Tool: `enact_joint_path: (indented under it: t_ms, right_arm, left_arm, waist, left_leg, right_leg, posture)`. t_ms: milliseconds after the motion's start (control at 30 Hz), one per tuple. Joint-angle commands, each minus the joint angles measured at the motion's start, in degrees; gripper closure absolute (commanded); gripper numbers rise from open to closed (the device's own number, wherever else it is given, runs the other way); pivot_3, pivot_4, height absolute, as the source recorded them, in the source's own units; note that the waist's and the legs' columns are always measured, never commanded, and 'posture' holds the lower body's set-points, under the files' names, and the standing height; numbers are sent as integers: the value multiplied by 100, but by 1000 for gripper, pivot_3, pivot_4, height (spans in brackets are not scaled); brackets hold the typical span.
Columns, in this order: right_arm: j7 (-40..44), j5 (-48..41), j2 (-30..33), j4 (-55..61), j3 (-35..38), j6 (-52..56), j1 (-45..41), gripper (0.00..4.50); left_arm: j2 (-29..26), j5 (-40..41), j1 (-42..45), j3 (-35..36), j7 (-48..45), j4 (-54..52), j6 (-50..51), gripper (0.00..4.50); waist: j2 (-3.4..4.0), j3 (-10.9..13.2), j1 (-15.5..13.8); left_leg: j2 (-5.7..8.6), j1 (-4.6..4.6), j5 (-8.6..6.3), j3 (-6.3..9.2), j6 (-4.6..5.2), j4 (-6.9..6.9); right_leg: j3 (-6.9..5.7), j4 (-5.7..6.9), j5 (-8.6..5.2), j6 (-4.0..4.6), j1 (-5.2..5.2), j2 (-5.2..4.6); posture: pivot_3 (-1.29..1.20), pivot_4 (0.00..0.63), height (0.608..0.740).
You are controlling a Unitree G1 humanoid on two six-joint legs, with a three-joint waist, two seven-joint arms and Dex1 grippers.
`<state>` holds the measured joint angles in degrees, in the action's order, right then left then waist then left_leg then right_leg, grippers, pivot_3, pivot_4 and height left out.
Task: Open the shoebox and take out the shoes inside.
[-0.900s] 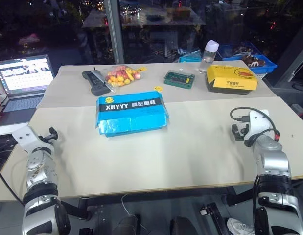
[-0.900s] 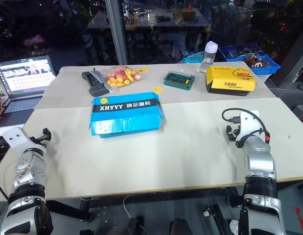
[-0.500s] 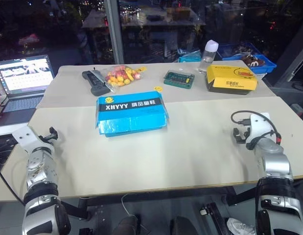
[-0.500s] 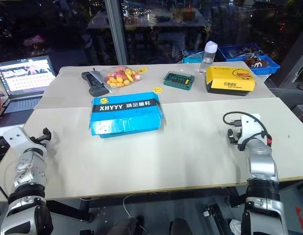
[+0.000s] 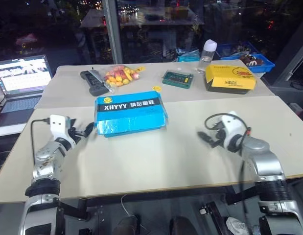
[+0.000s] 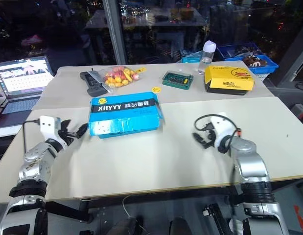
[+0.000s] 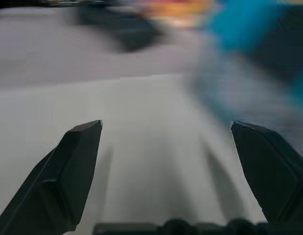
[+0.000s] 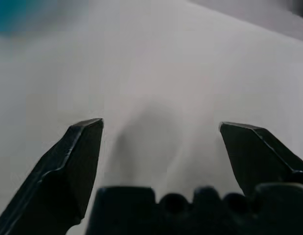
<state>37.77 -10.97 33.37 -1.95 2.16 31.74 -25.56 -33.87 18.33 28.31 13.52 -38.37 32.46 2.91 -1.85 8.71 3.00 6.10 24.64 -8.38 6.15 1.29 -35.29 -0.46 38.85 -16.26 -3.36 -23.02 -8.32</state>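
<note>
Counter (image 5: 156,161): pale top carrying everything; its near half is bare, giving both arms open room up to the box.
Shoebox (image 5: 130,112): bright blue, lid shut, lying flat left of the counter's middle, well back from the near edge.
Clutter: yellow duck-logo box (image 5: 230,78) toward the far right corner, bag of fruit (image 5: 121,75) and green tray (image 5: 178,78) along the far edge, laptop (image 5: 21,78) off the left edge.
Left end effector (image 5: 85,130): jaws spread wide, holding nothing, just beside the shoebox's left end.
Right end effector (image 5: 209,135): jaws spread wide, empty, well apart from the shoebox's right side.
Progress: nothing done; lid to lift, shoes to take out.
</note>
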Motion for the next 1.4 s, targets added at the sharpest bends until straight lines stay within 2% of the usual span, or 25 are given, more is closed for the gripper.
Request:
enact_joint_path:
  t_ms: [33, 133, 167, 267, 433, 467, 500, 533, 600, 800, 1000, 1067, 1233, 1300, 1400]
  right_arm:
    - [332, -43, 258, 102, -69, -2, -19, 61]
    - [330, 97, 223, -148, -226, -164, -89, 61]
    - [313, 133, 200, -201, -255, -208, -116, 304]
    - [109, 238, 74, -398, -266, -330, -273, 1070]
    - [-297, 676, -235, -1370, -496, -844, -929, 2843]
    - [-401, 817, -318, -1766, -574, -1045, -1183, 2973]
    - [-513, 1001, -399, -2248, -679, -1283, -1477, 3632]
    - [-633, 1158, -481, -2748, -761, -1516, -1778, 3795]
    - [-852, 1330, -691, -3792, -812, -1982, -2406, 4481]
    - [-1374, 1819, -1446, -6382, -1003, -3226, -3892, 4497]
    - [-933, 1850, -2007, -6938, -963, -3761, -4281, 4497]
    - [-460, 1740, -2186, -6732, -960, -3840, -4225, 4497]
    - [-4, 1592, -2142, -6081, -859, -3724, -3957, 4497]
    - [157, 1521, -2050, -5414, -846, -3480, -3655, 4497]
    - [454, 1353, -1802, -3486, -897, -2614, -2766, 4497]
  left_arm:
    - [-421, -78, -16, -143, -653, -235, 141, 0]
    - [-437, -69, 100, -176, -722, -228, 230, 0]
    - [-434, -74, 121, -169, -721, -214, 235, 0]
    - [-427, -100, 134, -160, -701, -188, 212, 726]
    - [-376, -105, 108, -151, -709, -186, 196, 2684]
    - [-380, -132, 133, -151, -707, -102, 168, 2792]
    - [-394, -205, 182, -170, -671, 20, 119, 3461]
    - [-401, -298, 259, -206, -624, 177, 61, 3603]
    - [-392, -529, 495, -308, -455, 572, -25, 4376]
    - [-47, -1291, 1250, -890, -141, 1727, -395, 4450]
    - [403, -1563, 1585, -1259, -289, 1968, -717, 4450]
    - [581, -1579, 1649, -1364, -446, 1870, -774, 4450]
    - [640, -1567, 1593, -1362, -612, 1599, -778, 4450]
    - [655, -1540, 1504, -1393, -726, 1380, -744, 4450]
    - [652, -1509, 1240, -1455, -886, 861, -629, 4450]
  waist:
    - [1, 0, -14]
    - [1, 0, -56]
    - [0, 1, -63]
    - [-1, 1, -78]
    - [0, 1, -57]
    - [-1, 2, -47]
    - [-1, 2, -37]
    - [-1, 2, -32]
    - [-1, 3, -31]
    - [-5, 5, -32]
    - [-9, 7, -35]
    - [-9, 7, -37]
    - [-8, 8, -21]
    - [-8, 8, -22]
    - [-8, 8, -26]
  left_leg:
    - [1, -1, 0, 0, 0, 0]
    - [-1, -3, 0, 1, 0, 0]
    - [-2, -3, 0, 2, 0, 0]
    - [0, -2, 0, 2, 0, 0]
    - [1, -1, 0, 1, 0, 0]
    - [0, -2, 0, 1, 0, 0]
    - [-1, -2, 0, 1, -1, 2]
    - [-2, -4, 0, 1, -1, 2]
    - [1, -4, 1, -1, -2, 2]
    - [5, -2, 2, 0, -3, 3]
    - [8, 4, 3, 2, -5, 1]
    - [9, 3, 5, 2, -7, -1]
    - [10, 3, 4, 3, -5, -5]
    - [9, 4, 4, 4, -5, -3]
    - [9, 16, 3, 6, -4, -4]
  right_leg:
    - [0, 0, 0, 0, -1, 0]
    - [0, 0, -1, -1, -1, 0]
    - [-3, 0, -1, -1, 0, 0]
    - [-2, -1, 0, -1, -1, -3]
    - [2, 2, 0, 0, -5, -3]
    - [2, 2, 1, 0, -5, -2]
    - [2, 2, 1, 0, -5, -1]
    - [2, 3, 1, 0, -6, 1]
    - [4, 5, 2, 2, -5, 0]
    - [3, 5, 5, 7, -6, 0]
    - [3, 9, 7, 9, -11, -2]
    - [4, 14, 8, 9, -11, -2]
    - [5, 16, 9, 7, -13, -1]
    - [4, 16, 9, 7, -18, 0]
    - [3, 15, 9, 7, -24, -1]
  posture:
    - [0, 150, 723]
    - [0, 150, 723]
    - [0, 150, 723]
    - [0, 150, 723]
    - [0, 150, 723]
    - [0, 150, 723]
    - [0, 150, 723]
    - [0, 150, 723]
    - [0, 150, 723]
    - [0, 150, 723]
    - [0, 150, 723]
    - [0, 150, 723]
    - [0, 150, 723]
    - [0, 150, 723]
    - [0, 150, 723]
